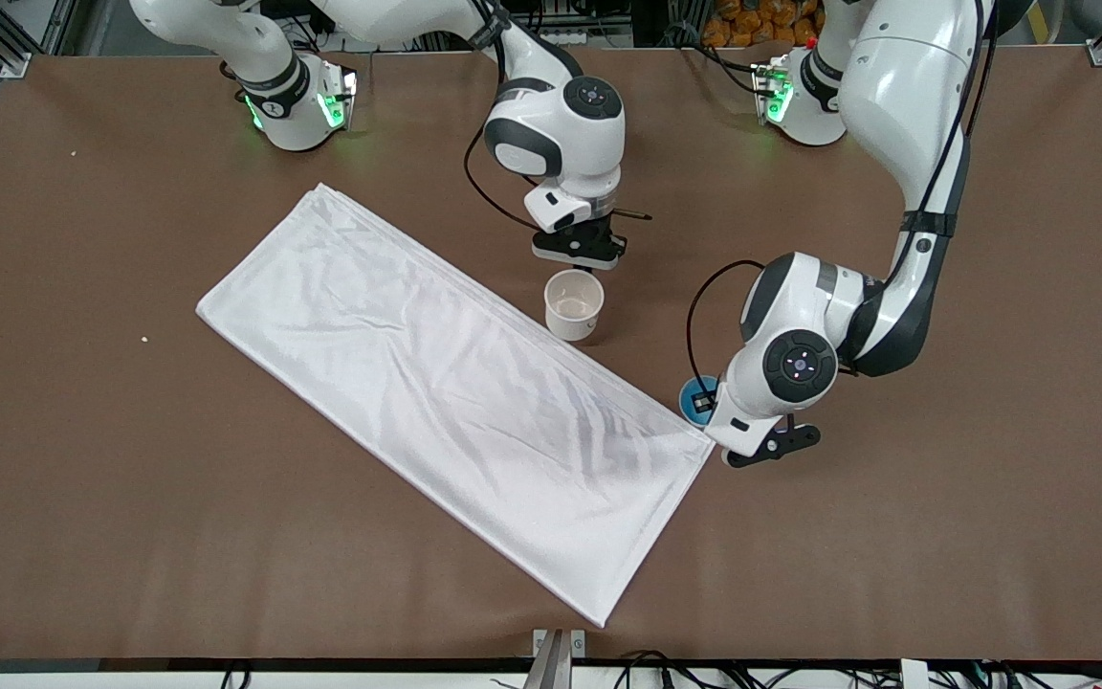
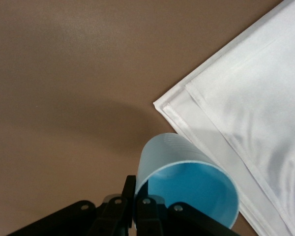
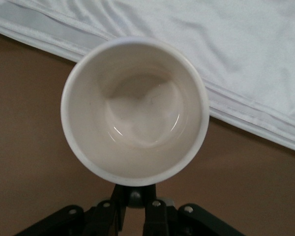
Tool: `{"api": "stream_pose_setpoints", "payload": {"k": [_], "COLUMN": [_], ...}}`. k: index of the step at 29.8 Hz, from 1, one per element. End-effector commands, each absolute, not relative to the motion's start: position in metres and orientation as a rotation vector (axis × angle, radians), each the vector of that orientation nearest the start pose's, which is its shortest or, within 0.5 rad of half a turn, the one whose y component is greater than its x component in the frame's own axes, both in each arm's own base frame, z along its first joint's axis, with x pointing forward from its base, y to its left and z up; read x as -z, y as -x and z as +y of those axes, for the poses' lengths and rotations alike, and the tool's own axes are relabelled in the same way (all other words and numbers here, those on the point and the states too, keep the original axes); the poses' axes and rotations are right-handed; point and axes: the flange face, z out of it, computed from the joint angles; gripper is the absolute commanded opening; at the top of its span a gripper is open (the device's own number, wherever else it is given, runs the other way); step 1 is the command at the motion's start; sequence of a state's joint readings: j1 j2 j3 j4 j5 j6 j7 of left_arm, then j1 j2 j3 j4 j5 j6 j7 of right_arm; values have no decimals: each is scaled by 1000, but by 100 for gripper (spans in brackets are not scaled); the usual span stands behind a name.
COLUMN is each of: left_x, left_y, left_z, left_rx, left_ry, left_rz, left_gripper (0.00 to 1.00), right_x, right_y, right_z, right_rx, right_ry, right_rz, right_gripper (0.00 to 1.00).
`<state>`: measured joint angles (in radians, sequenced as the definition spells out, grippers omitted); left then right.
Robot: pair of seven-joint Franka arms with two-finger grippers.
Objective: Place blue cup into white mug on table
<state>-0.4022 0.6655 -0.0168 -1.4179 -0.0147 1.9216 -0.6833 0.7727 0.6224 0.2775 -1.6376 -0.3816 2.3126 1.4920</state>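
The white mug [image 1: 574, 304] is held upright above the brown table [image 1: 895, 555], near the long edge of the cloth. The right wrist view looks down into its beige inside [image 3: 137, 113]. My right gripper [image 3: 133, 195] is shut on the mug's dark handle; from the front its black fingers [image 1: 578, 247] sit right beside the mug. The blue cup [image 2: 187, 187] is by the cloth's corner toward the left arm's end of the table, mostly hidden under the left hand in the front view [image 1: 692, 394]. My left gripper [image 2: 135, 186] pinches its rim, one finger inside and one outside.
A white folded cloth [image 1: 446, 383] lies diagonally across the middle of the table; its corner [image 2: 160, 104] is next to the blue cup. Bare brown tabletop surrounds it. The two arm bases [image 1: 297, 105] [image 1: 804, 100] stand along the table's edge farthest from the front camera.
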Motion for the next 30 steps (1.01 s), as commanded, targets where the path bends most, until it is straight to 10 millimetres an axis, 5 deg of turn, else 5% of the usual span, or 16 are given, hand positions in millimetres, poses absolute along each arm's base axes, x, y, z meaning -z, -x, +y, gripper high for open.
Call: {"api": "stream_pose_setpoints", "payload": {"k": [1, 14, 17, 26, 27, 29, 30], "left_x": [-303, -305, -305, -310, -311, -314, -314], "left_y": [-638, -639, -639, -639, -639, -638, -637], "left_z": [-285, -284, -283, -282, -282, -283, -283], "left_rx": [-249, -245, -245, -258, -260, -269, -277], "left_ry": [3044, 3045, 3045, 3057, 3059, 3064, 3065], "left_rz": [-404, -409, -411, -423, -425, -431, -433], "left_gripper": [0, 0, 0, 0, 0, 0, 0], "right_x": [-268, -243, -237, -236, -236, -237, -237], "right_y": [-373, -366, -366, -365, -365, -364, -364], "right_z": [603, 606, 606, 608, 608, 609, 609], "right_rx": [268, 274, 270, 273, 273, 268, 270], "right_ry": [3005, 3024, 3019, 3007, 3007, 3005, 3004], "right_rz": [425, 408, 408, 435, 435, 443, 449], "right_gripper": [0, 0, 12, 13, 20, 61, 61]}}
